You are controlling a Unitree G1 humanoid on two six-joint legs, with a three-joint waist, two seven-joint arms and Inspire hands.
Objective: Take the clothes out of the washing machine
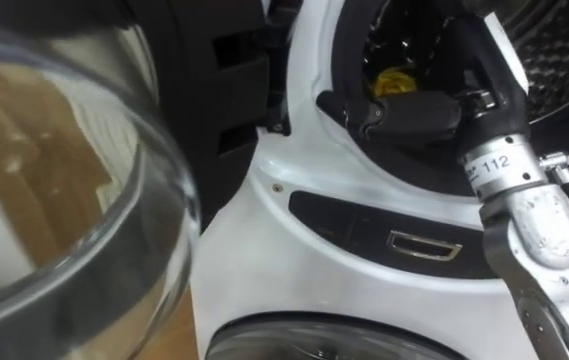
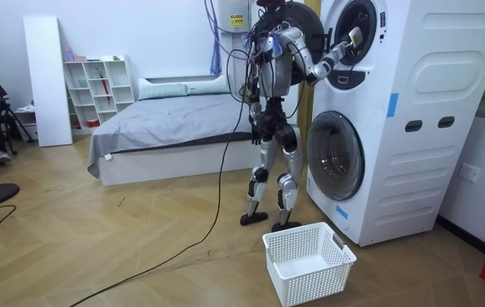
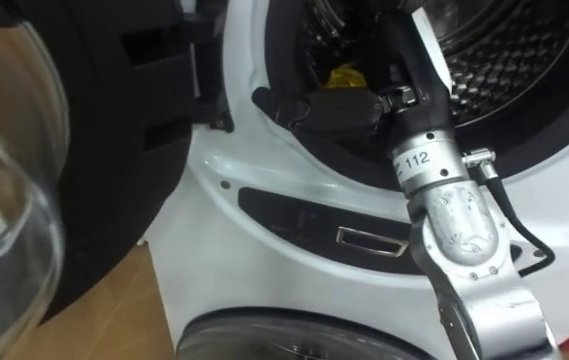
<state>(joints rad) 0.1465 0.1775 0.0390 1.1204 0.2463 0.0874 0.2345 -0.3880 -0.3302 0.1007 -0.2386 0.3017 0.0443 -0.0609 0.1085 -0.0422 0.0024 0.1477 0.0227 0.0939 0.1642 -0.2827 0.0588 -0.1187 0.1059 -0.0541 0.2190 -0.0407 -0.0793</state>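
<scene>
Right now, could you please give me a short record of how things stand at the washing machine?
Robot: standing before the stacked machines, right arm reaching into the upper drum
Right hand: at the drum opening's lower rim; grip cannot be told
Yellow item: inside the drum, just behind the hand
Upper door: swung open to the left
Lower door: shut
Basket: on the floor before the machines
</scene>
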